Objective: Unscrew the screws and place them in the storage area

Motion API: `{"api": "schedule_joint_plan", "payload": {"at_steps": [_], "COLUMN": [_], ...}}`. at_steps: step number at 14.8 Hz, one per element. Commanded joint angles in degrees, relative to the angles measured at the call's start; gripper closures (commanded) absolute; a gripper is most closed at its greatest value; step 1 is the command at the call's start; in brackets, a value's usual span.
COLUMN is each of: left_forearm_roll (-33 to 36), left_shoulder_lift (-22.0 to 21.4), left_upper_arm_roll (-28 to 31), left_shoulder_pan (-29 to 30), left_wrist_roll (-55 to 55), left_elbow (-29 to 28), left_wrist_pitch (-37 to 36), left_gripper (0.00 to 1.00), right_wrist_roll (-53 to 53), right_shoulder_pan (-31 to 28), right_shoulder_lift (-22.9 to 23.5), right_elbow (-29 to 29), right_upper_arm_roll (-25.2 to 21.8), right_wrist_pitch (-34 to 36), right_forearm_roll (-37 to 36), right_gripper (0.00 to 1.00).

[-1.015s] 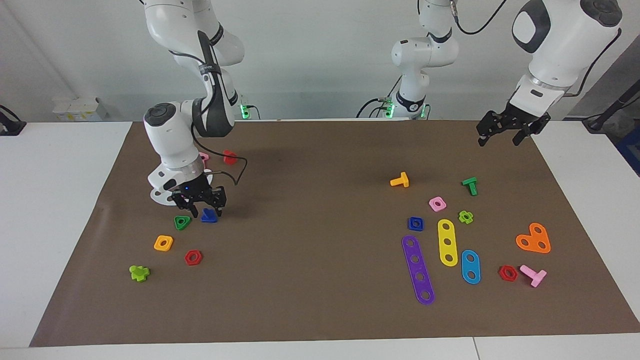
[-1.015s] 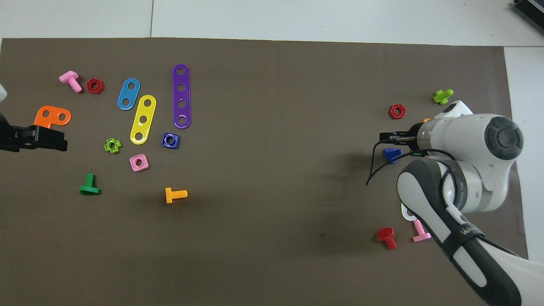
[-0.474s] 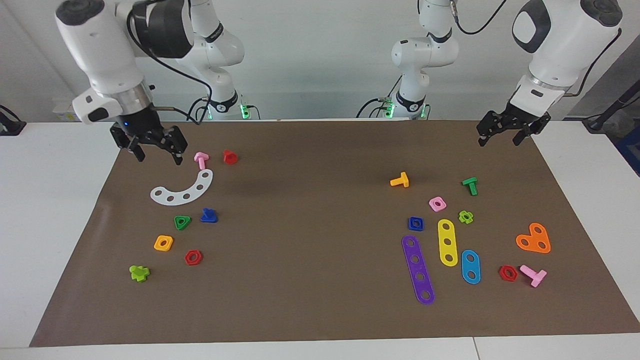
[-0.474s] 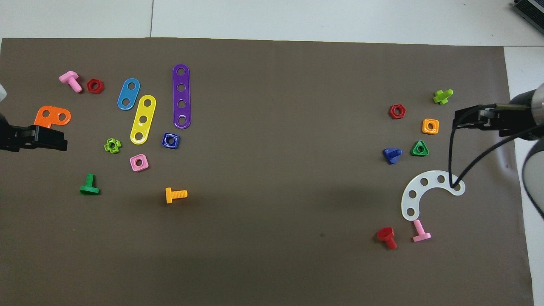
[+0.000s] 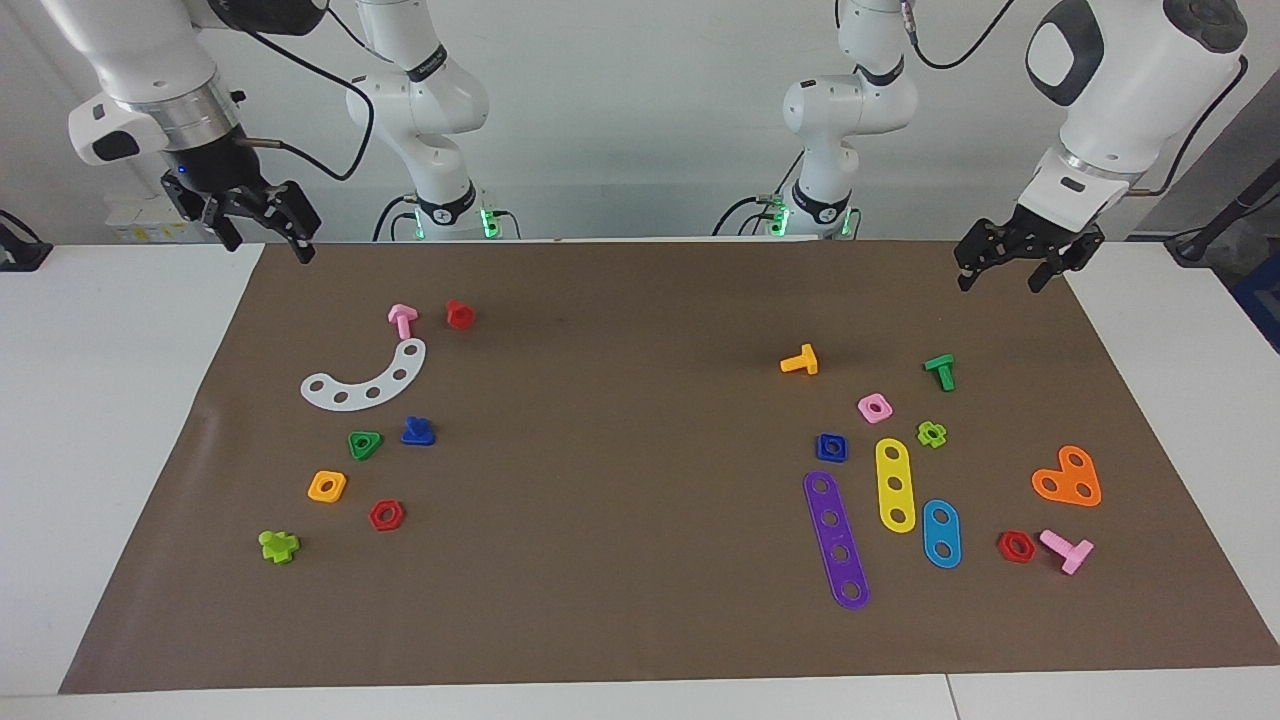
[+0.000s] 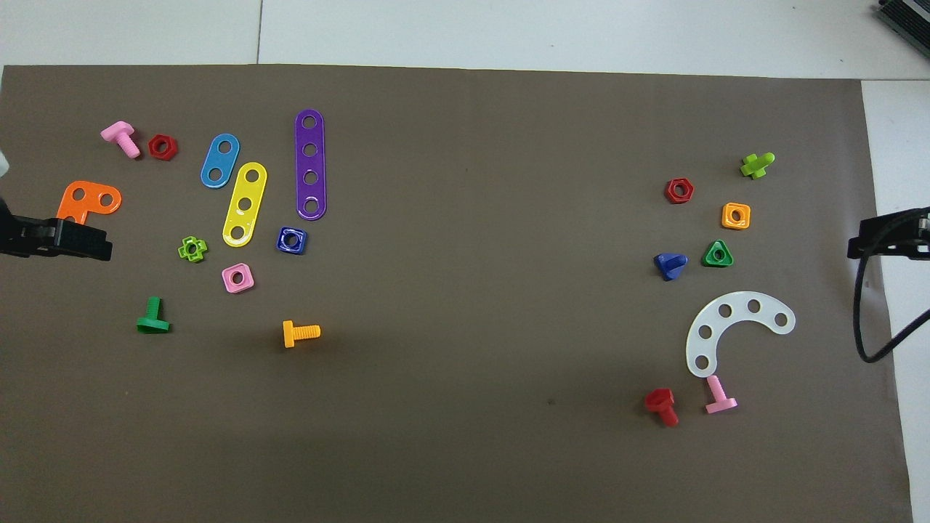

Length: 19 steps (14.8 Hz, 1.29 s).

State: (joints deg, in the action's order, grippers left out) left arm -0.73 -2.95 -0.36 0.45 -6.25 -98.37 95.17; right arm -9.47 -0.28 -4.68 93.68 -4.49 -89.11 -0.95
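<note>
The dark blue screw lies on the brown mat beside the green triangular nut, toward the right arm's end; it also shows in the overhead view. The dark blue square nut lies toward the left arm's end, beside the purple strip, and shows in the overhead view. My right gripper is open and empty, raised over the mat's edge at its own end. My left gripper is open and empty, raised over the mat's edge at its end, waiting.
Around the blue screw lie a white curved strip, orange nut, red nut, lime screw, and pink and red screws. Yellow and blue strips, an orange plate and small parts lie near the blue nut.
My right gripper has left the dark blue screw on the mat, risen and drawn back to the mat's edge at its own end. The left arm has barely moved.
</note>
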Motion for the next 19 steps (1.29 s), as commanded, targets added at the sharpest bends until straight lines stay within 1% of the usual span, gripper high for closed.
{"api": "schedule_joint_plan", "payload": {"at_steps": [1,3,6,11,14,19], "left_forearm_roll": [0.12,0.12,0.12,0.12,0.12,0.12], "left_shoulder_lift": [-1.7,-1.7,-1.7,-1.7,-1.7,-1.7], "left_upper_arm_roll": [0.01,0.09,0.01,-0.08,0.0,0.01], "left_shoulder_pan": [0.43,0.43,0.6,0.51,0.51,0.51], "left_wrist_roll": [-0.87,-0.51,0.54,-0.69,-4.98,-4.21], "left_elbow": [-1.65,-1.74,-1.74,-1.74,-1.74,-1.74], "left_wrist_pitch": [0.72,0.37,0.37,0.98,1.07,1.34], "left_gripper": [0.0,0.0,0.0,0.0,0.0,0.0], "right_wrist_roll": [-0.29,0.5,1.47,1.82,1.73,1.73], "right_shoulder_pan": [0.27,0.28,0.19,-0.69,-1.3,-2.97], "right_shoulder_lift": [-1.03,-0.77,-0.77,-0.86,-1.12,-1.03], "right_elbow": [1.33,0.81,0.19,0.36,0.63,0.63], "right_upper_arm_roll": [0.97,1.24,1.15,0.97,1.68,3.08], "right_wrist_pitch": [0.16,0.25,2.44,2.36,2.36,2.27], "right_forearm_roll": [-0.54,-0.2,0.59,1.74,1.74,1.74], "right_gripper": [0.0,0.0,0.0,0.0,0.0,0.0]}}
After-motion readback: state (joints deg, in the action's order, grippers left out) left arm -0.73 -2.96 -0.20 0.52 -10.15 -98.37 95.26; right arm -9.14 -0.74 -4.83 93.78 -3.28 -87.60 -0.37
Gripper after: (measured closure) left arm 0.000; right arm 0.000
